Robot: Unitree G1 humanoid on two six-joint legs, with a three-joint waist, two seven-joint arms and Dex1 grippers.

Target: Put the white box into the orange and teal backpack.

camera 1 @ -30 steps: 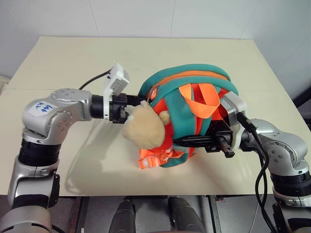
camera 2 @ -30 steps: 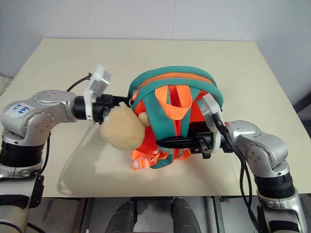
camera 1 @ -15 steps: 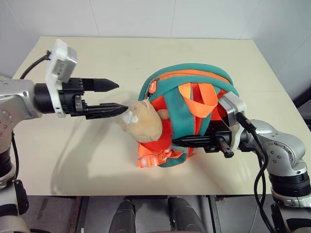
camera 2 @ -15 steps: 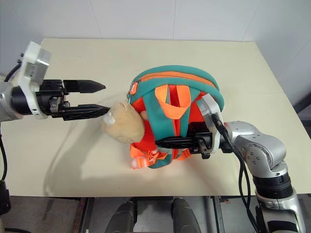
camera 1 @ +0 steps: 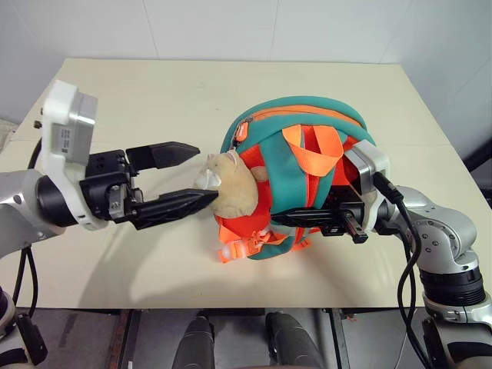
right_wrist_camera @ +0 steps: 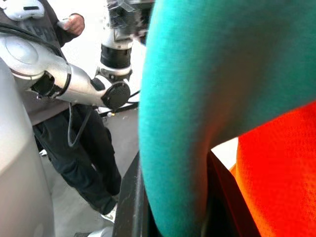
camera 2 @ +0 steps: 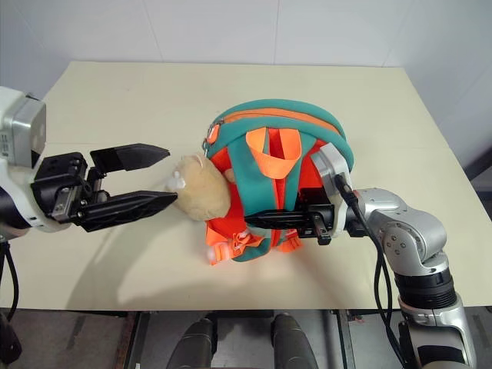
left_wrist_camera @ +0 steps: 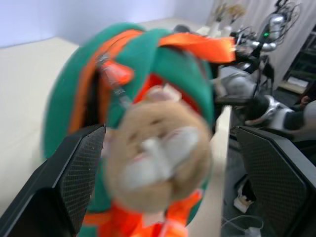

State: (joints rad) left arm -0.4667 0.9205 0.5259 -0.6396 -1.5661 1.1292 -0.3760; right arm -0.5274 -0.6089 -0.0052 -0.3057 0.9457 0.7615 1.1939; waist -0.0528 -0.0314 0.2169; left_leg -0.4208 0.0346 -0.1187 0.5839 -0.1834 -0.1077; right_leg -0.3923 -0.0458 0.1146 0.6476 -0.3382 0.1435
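Orange and teal backpack [camera 1: 296, 177] stands mid-frame on the counter [camera 1: 154, 92], tan plush bear [camera 1: 231, 184] dangling. Left gripper [camera 1: 181, 175] jaws wide; right gripper [camera 1: 288, 221] jaws pinch its teal strap [right_wrist_camera: 197, 123].

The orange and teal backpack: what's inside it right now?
That cannot be seen. The orange and teal backpack stands on the table with its zipper partly open, but its fabric covers the contents. On its outside, a tan plush bear hangs in front.

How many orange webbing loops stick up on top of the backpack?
1. It rises from the orange and teal backpack: the orange loop of the top handle. More may be hidden.
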